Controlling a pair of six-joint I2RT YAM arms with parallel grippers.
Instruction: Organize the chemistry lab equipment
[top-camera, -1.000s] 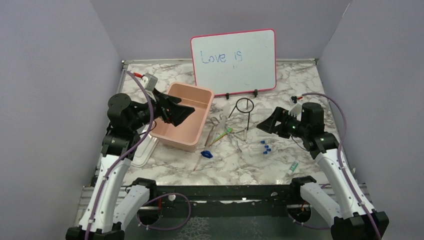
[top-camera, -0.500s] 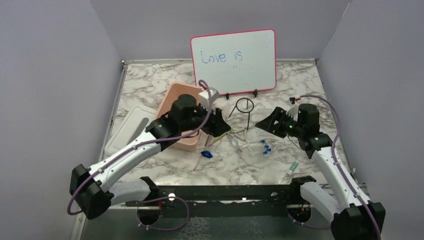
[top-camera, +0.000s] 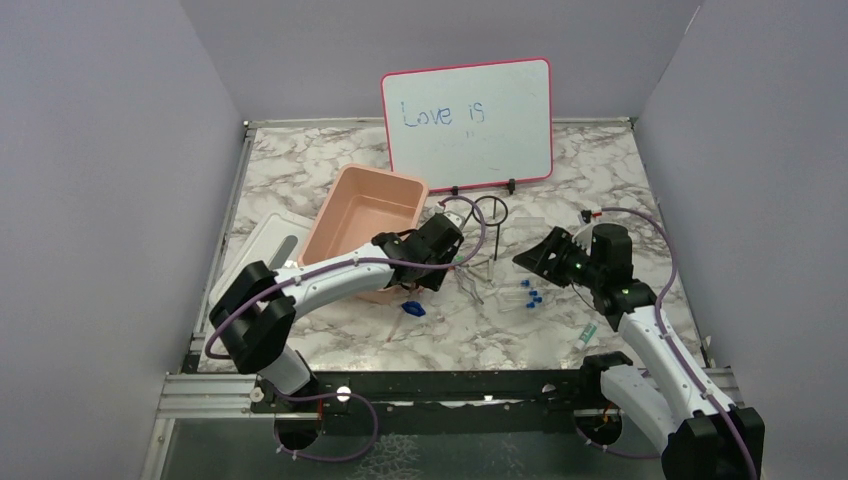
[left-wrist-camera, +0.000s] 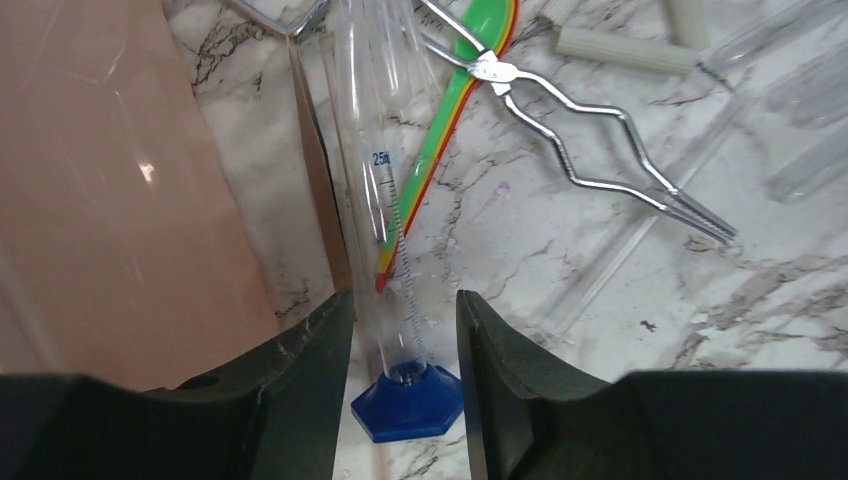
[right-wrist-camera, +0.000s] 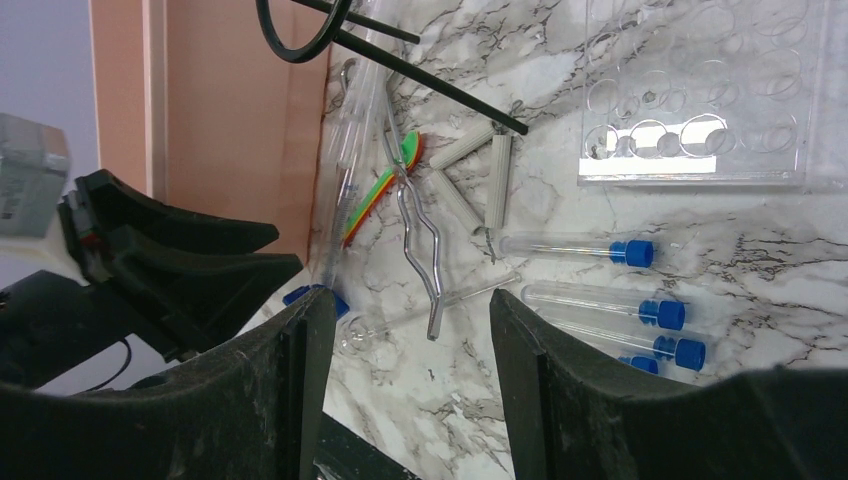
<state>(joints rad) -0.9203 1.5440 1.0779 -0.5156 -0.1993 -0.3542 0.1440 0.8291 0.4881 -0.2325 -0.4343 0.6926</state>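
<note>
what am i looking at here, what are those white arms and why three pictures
Two robot arms stand at a marble table. One picture looks down from above; the other two come from cameras on each wrist. Loose lab gear is there: a measuring cylinder, metal tongs, a green tool, blue-capped tubes and a wire ring stand, beside a pink tub and a whiteboard. The left pincer is open astride the cylinder; the right pincer is open and holds nothing.

Pink-framed whiteboard (top-camera: 467, 122) upright, pink tub (top-camera: 365, 212), white lid (top-camera: 250, 255), marble table (top-camera: 300, 165)
</note>
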